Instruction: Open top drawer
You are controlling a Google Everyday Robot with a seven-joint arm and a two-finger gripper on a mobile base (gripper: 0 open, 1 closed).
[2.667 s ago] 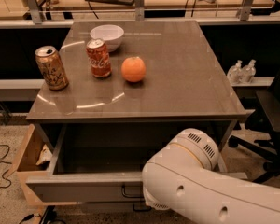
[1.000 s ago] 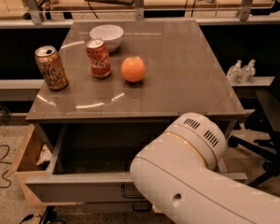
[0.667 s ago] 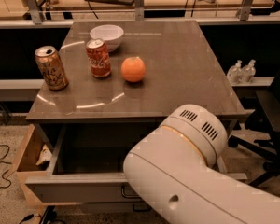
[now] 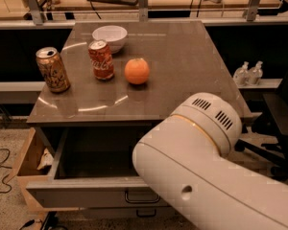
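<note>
The top drawer [image 4: 81, 194] is pulled out under the grey tabletop, with its dark grey interior [image 4: 93, 155] showing. Its dark loop handle [image 4: 140, 197] sits at the centre of the front panel, partly covered by my arm. My white arm [image 4: 201, 166] fills the lower right and covers the drawer's right half. My gripper is hidden below or behind the arm and does not show. The handle of a lower drawer [image 4: 146, 213] peeks out beneath.
On the tabletop [image 4: 182, 71] stand a gold can [image 4: 53, 69], a red cola can [image 4: 101, 60], a white bowl [image 4: 110, 36] and an orange [image 4: 136, 71]. A cardboard box [image 4: 26, 159] stands at the left. Bottles [image 4: 247, 73] and a dark chair [image 4: 278, 119] are at the right.
My arm's white body has risen, covering more of the drawer's right side. The drawer stays pulled out by the same amount.
</note>
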